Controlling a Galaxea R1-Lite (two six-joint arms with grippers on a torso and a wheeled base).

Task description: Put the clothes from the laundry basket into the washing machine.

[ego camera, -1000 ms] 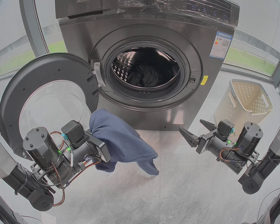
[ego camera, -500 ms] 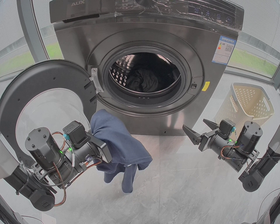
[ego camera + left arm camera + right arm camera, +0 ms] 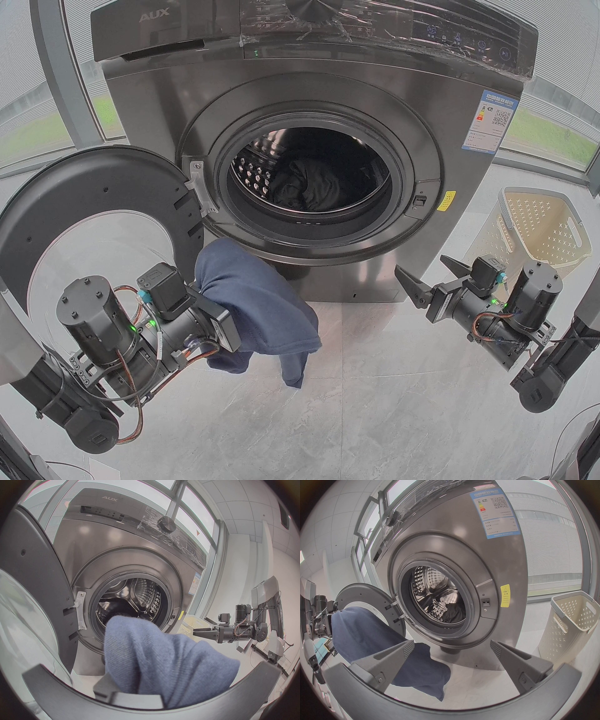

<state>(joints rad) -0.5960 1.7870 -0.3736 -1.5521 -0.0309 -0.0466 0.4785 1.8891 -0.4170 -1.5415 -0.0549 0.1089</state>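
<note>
Left fingers (image 3: pixel 128 698) on blue garment (image 3: pixel 162 661)

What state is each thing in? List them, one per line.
Round grey glass-windowed washer door: swung open.
Perforated steel drum: holds a dark garment.
Navy knit garment: hanging outside the drum, below its opening.
Left gripper: shut on the navy garment.
Right gripper: open, empty.
Cream perforated plastic laundry basket: upright, no clothes visible.

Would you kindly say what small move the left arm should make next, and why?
Probably raise the left gripper forward toward the washing machine's open drum: it grips the blue garment below the opening, cloth hanging down.
</note>
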